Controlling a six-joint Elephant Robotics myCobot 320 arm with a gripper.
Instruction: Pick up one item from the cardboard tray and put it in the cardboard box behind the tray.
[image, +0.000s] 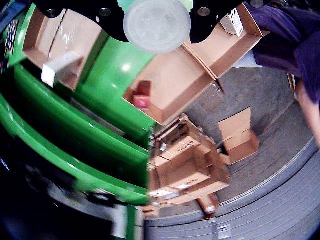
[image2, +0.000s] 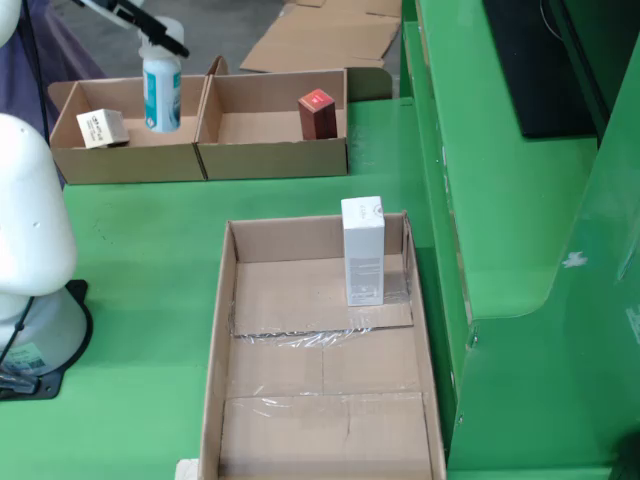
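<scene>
white bottle (image2: 161, 88) with blue label, held by gripper (image2: 150, 38).

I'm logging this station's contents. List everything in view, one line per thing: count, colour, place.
cardboard tray: one, brown, near centre of the fixed view.
tall white box: one, white, upright at the tray's far end.
cardboard boxes: two, brown, side by side behind the tray.
red box: one, red, in the right-hand box.
small white carton: one, white, in the left-hand box.
white bottle: one, white with blue label, over the left-hand box.
green table: one, green, under everything.
gripper: one, black, at the bottle's top.
</scene>
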